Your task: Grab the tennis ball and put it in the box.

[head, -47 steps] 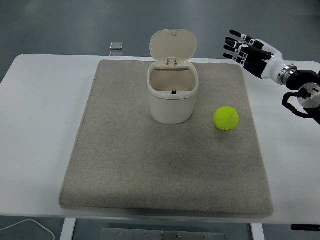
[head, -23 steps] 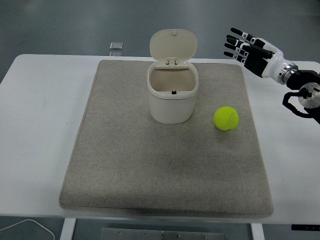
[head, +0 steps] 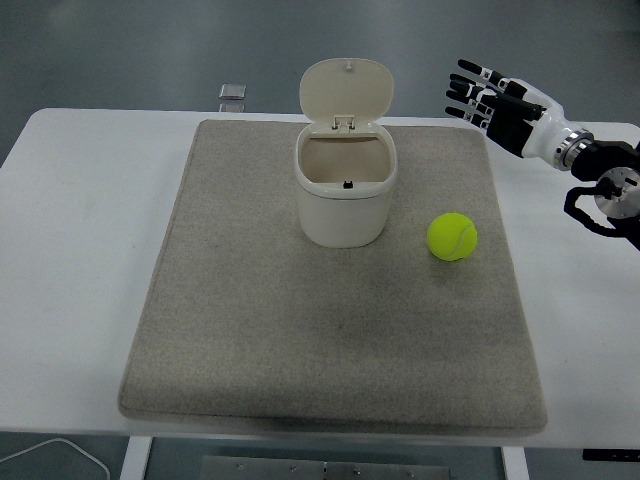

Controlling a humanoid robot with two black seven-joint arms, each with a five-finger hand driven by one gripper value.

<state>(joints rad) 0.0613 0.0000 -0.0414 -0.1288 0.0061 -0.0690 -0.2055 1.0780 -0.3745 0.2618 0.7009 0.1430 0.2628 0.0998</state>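
Tennis ball (head: 452, 237): yellow-green, resting on the grey mat, free of any grasp — it sits at about 3 o'clock from the mat's middle, near the mat's right edge.
Box (head: 345, 185): cream plastic bin with rounded corners, standing upright on the mat at roughly 12 o'clock from the mat's middle; the ball lies at about 4 o'clock from it, close by but not touching.
Lid (head: 347, 91): hinged at the box's far rim and tipped up, so the opening faces upward and the inside shows.
Mat (head: 260, 340): grey, felt-like, rectangular, covering most of the bench top; it carries both the box and the ball.
Right robot hand (head: 492, 103): black and white, 5 fingers spread apart and pinching nothing; it hangs above the mat's far right corner, at about 1 o'clock from the ball and well apart from it.
Right arm (head: 600, 175): enters from the picture's right edge, its black joints over the bench's right side.
Bench (head: 70, 260): white, with bare strips showing to the left and right of the mat.
Small object (head: 232, 92): a flat, light grey square thing beyond the bench's far edge at about 11 o'clock from the box — too small to tell what it is.
Cable (head: 60, 448): a thin white loop at the lower left corner, below the bench's near edge.
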